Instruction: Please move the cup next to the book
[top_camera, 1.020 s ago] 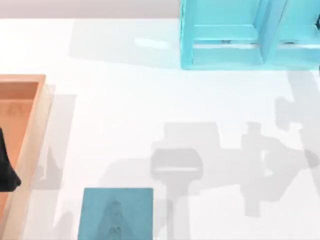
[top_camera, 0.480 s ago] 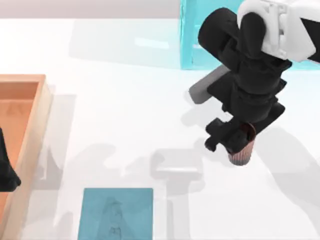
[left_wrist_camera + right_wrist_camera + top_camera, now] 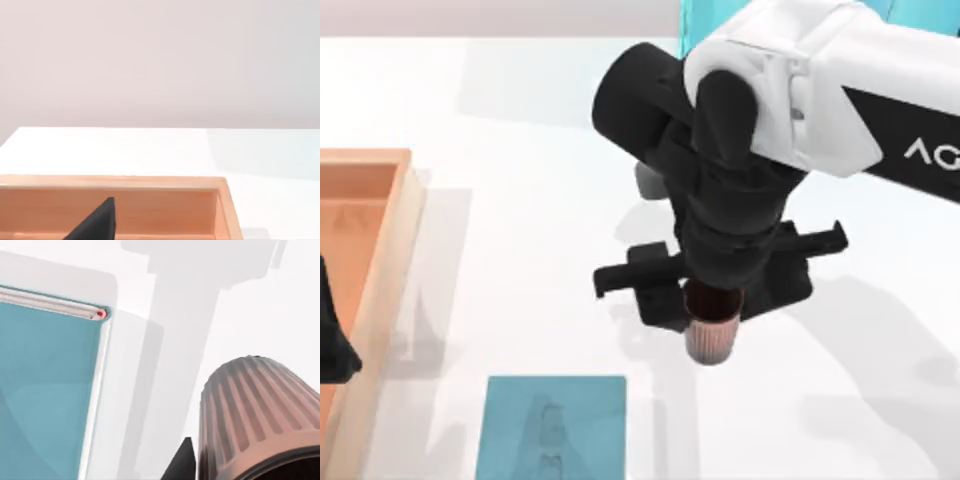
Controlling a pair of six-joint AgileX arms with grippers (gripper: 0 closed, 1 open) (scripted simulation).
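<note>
Item 1, right gripper (image 3: 712, 318): 1 in number, hanging over the middle of the table (image 3: 520, 250), and judged to be clamping the cup (image 3: 710, 335) near its darker rim, so that the ribbed pink body is hanging free below for setting down. The jaws themselves are sitting hidden under the wrist in the top view; the hold is being inferred from the cup riding directly beneath the black housing.

Item 2, cup: 1, upright, apparently being carried clear of the table, above and to the right of the book (image 3: 552, 428), not yet beside it. In the right wrist view the cup (image 3: 255, 410) is looming close while the book (image 3: 45, 390) is lying flat farther off, a strip of bare table running between them.

Item 3, book: 1, teal-blue, lying flat at the near edge of the table, faint figure facing up; it is serving as the fixed marker for the drop, and the bare table at its right side is looking like the likely spot.

Item 4, left gripper (image 3: 332, 345): 1, sitting parked over the orange tray (image 3: 370, 165) at the table's left, out of the working path; whether it is wide or narrow cannot be told.

Item 5, cyan shelf unit (image 3: 920, 15): 1, standing at the far right, playing no part
</note>
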